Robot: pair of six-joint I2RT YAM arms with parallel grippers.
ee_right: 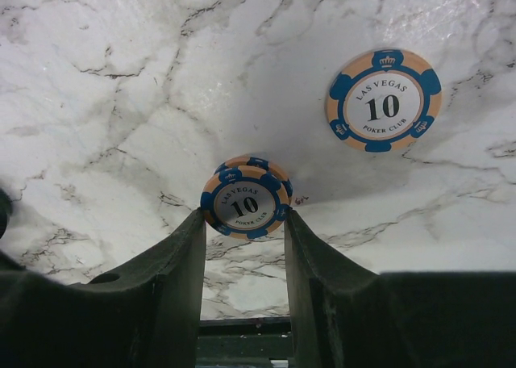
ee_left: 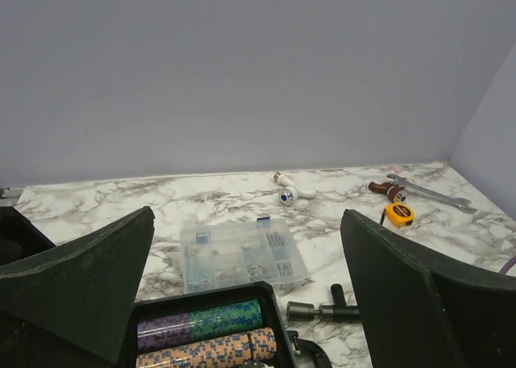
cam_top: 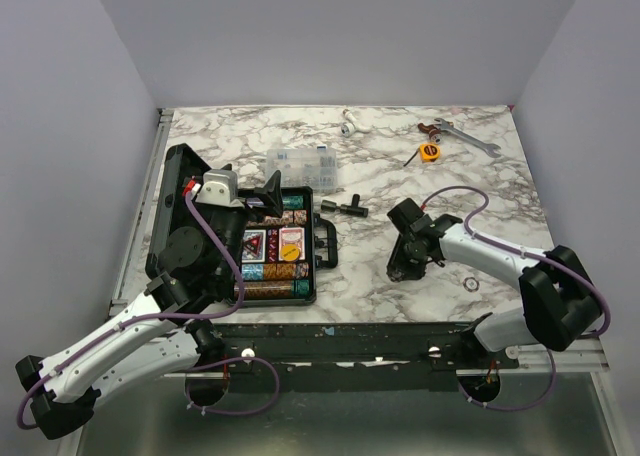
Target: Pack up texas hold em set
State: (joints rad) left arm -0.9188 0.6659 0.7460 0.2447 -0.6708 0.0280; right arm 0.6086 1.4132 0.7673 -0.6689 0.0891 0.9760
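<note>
The black case (cam_top: 312,276) lies open at the left, its lid (cam_top: 172,206) raised. It holds rows of coloured poker chips (cam_top: 275,272) and card decks (cam_top: 272,242); chip rows also show in the left wrist view (ee_left: 201,319). My left gripper (cam_top: 262,201) hovers over the case's far edge, open and empty (ee_left: 248,216). My right gripper (cam_top: 405,266) is down at the table right of the case, shut on an orange and blue "10" chip (ee_right: 244,207) held by its edges. A second such chip (ee_right: 384,100) lies flat on the marble beyond it.
A clear compartment box (cam_top: 301,166) sits just behind the case. A black T-shaped tool (cam_top: 343,207) lies right of the case's handle. A yellow tape measure (cam_top: 430,152), a wrench (cam_top: 470,139) and a white fitting (cam_top: 350,124) lie at the back. A poker chip (cam_top: 470,281) lies near the right arm.
</note>
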